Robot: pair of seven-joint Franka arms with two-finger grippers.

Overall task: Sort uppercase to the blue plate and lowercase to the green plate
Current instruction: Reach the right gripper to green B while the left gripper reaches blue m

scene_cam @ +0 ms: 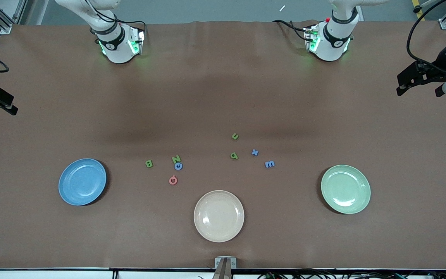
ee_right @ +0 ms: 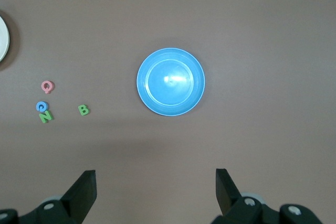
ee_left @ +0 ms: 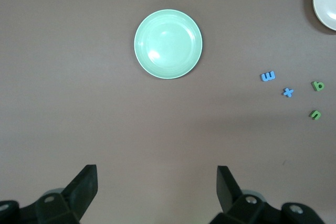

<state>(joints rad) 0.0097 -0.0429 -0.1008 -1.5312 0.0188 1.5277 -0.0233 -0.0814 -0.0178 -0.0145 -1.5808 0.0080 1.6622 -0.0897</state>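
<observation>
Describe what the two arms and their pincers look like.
Both arms are white with black rings at the base joints, green lights glowing there and black cables trailing off. The left pincer and right pincer each have two black wedge-shaped fingers on a black body with round silver screws.

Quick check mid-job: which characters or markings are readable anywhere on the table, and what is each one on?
"B": green foam letter
"Z": green foam letter, touching the C
"C": blue foam letter
"Q": pink foam letter
"u": green foam letter
"b": green foam letter
"x": blue foam letter
"m": blue foam letter
Plates: no markings.
</observation>
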